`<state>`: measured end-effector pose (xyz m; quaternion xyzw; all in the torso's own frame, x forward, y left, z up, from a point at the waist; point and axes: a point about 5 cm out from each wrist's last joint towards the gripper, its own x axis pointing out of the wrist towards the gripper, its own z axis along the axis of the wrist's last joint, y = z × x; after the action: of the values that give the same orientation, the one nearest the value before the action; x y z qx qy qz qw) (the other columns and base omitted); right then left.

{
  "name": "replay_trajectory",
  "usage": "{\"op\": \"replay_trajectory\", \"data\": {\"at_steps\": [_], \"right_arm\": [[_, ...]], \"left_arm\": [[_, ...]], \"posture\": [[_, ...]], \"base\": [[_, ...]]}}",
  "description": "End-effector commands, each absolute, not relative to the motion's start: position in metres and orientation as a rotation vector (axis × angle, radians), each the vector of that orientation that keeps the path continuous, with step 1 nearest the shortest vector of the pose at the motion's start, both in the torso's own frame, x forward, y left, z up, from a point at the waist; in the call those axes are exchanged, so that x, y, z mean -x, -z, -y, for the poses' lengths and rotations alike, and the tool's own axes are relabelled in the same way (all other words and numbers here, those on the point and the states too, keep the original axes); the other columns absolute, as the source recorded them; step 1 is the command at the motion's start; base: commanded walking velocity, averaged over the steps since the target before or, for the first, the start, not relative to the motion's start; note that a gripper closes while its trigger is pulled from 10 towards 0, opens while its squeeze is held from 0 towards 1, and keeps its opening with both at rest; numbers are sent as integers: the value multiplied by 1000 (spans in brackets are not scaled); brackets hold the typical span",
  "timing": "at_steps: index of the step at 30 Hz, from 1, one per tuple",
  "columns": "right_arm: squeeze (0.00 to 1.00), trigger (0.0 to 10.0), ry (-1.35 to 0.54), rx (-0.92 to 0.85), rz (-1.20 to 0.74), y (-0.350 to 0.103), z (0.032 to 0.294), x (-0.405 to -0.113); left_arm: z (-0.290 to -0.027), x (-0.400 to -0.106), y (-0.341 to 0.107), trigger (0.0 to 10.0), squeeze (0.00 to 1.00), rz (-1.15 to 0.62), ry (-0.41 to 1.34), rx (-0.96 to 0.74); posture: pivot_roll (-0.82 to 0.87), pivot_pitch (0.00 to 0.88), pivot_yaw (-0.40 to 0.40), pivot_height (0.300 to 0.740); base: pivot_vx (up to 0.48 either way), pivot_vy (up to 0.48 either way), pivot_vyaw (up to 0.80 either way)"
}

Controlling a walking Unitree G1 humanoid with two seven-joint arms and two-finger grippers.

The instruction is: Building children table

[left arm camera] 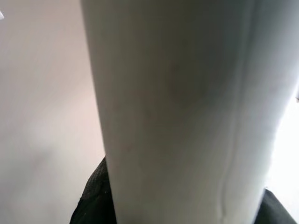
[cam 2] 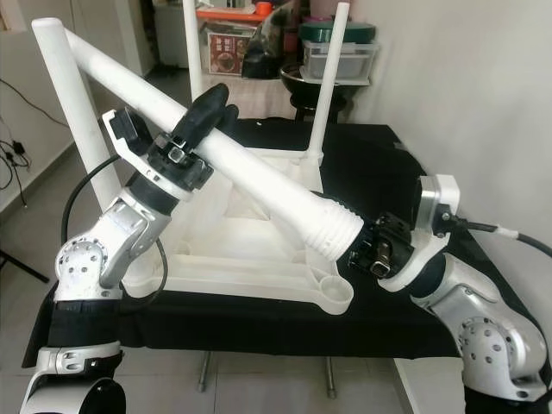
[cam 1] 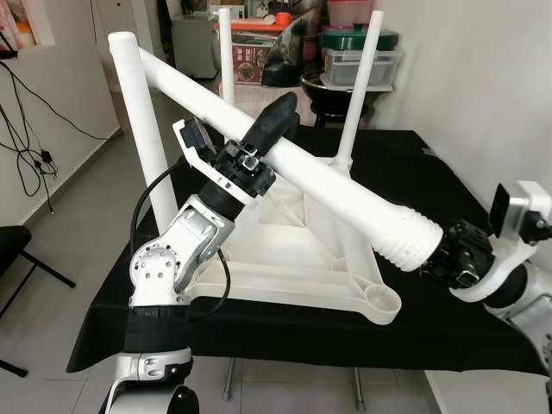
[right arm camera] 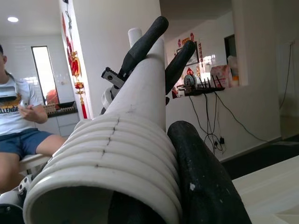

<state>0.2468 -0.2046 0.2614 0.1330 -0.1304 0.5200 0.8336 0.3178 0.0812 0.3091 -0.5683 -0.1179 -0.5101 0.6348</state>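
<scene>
A white children's table top lies upside down on a black-covered table. Three white legs stand up from it: one at the near left and two at the back. A loose white table leg slants across above it, its far end by the top of the near-left leg. My left gripper is shut around its middle. My right gripper is shut on its ribbed threaded end, one black finger lying alongside. The near-right corner socket is open.
A white wall runs close along the right of the black table. Stacked containers and a dark pot stand behind it. Cables hang at the left wall, over grey floor tiles. A seated person shows in the right wrist view.
</scene>
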Motion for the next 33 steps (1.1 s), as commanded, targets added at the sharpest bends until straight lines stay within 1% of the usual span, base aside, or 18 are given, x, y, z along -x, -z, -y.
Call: {"op": "replay_trajectory", "data": {"at_steps": [1,6,10,11,16,18,24,25,26,27,32,33], "right_arm": [[0,10000,-1142,-287,238,-256,196,-245],[0,10000,-1142,-295,246,-256,192,-246],[0,10000,-1082,-293,239,-253,191,-252],[1000,10000,-1010,-335,221,-248,191,-261],[1000,10000,-977,-356,207,-244,190,-263],[1000,10000,-967,-374,191,-238,188,-261],[1000,10000,-956,-380,181,-234,186,-259],[1000,10000,-899,-390,161,-227,187,-260],[1000,10000,-899,-390,161,-227,187,-260],[1000,10000,-864,-394,151,-224,188,-261],[1000,10000,-818,-398,144,-220,190,-262],[1000,10000,-742,-366,113,-214,195,-263]], "left_arm": [[-79,-316,-322,0,0,319,1217,1303],[-78,-317,-328,0,0,335,1245,1303],[-76,-318,-331,0,0,337,1261,1297],[-79,-321,-335,0,0,351,1254,1303],[-82,-325,-342,0,0,377,1243,1304],[-88,-328,-356,0,0,430,1239,1296],[-92,-330,-367,0,0,470,1232,1286],[-100,-339,-388,0,0,525,1221,1261],[-100,-339,-388,0,0,525,1221,1261],[-105,-342,-400,0,0,553,1215,1247],[-109,-345,-410,0,0,573,1209,1240],[-112,-347,-417,0,0,587,1201,1225]], "posture": [[-88,19,-28,740],[-91,19,-27,740],[-97,18,-32,740],[-104,17,-32,740],[-104,17,-32,740],[-109,20,-32,740],[-111,20,-30,740],[-112,25,-24,740],[-112,25,-24,740],[-112,25,-24,740],[-112,25,-18,740],[-109,28,-15,740]], "base": [[0,0,0],[0,0,0],[0,0,0],[0,0,0],[0,0,0],[0,0,0],[0,0,0],[0,0,0],[0,0,0],[0,0,0],[0,0,0],[0,0,0]]}}
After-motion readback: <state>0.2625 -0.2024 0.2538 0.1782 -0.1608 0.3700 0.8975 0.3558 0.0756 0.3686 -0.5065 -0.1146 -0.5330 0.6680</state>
